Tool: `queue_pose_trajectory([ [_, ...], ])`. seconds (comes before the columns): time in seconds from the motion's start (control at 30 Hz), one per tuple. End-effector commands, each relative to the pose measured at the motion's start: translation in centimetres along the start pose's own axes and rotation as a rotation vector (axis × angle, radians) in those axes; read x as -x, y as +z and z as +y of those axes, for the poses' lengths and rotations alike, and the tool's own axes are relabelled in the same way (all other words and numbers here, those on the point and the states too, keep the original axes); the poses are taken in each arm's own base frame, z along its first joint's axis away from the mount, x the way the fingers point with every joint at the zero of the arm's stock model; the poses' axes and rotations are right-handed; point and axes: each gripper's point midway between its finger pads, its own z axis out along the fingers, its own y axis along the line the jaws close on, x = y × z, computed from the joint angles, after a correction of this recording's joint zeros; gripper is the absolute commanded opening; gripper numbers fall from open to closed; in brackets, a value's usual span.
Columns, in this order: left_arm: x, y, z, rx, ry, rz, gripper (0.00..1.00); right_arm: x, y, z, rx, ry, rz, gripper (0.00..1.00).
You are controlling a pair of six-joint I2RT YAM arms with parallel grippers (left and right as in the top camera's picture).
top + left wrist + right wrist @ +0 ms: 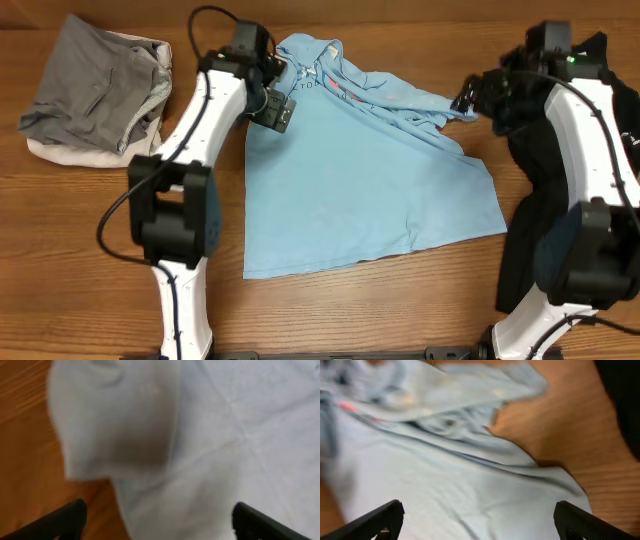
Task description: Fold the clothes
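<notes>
A light blue T-shirt [360,190] lies in the middle of the table, its top part bunched and folded over with dark lettering and a red-and-white print showing. My left gripper [275,108] hovers over its upper left corner, open, with nothing between the fingers. In the left wrist view the pale cloth [225,435] fills most of the frame beneath the open left gripper [159,522]. My right gripper [465,100] stands open at the shirt's right sleeve. The right wrist view has the open right gripper [479,522] spread wide above the shirt [460,485].
A grey and cream pile [95,95] sits at the back left. A black shirt [525,230] lies along the right edge under my right arm, also in the right wrist view's corner [625,390]. The wooden table [400,310] shows bare in front.
</notes>
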Motion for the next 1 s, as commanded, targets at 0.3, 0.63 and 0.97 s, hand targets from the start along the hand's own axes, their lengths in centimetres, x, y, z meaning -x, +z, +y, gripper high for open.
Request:
queue_pose_trajectory([
  [0.3,3.1,4.1,1.6,0.161,0.093,-0.096,0.52,-0.6,-2.9,2.2,0.039,-0.053,-0.020,1.00],
  [0.63,2.3,4.6,0.4,0.092,0.096,-0.072,0.50,-0.6,-2.9,2.2,0.036,-0.056,-0.019,1.00],
  [0.97,1.1,5.4,4.0,0.016,-0.237,-0.060,0.54,-0.6,-2.9,2.1,0.032,-0.083,-0.021,1.00],
])
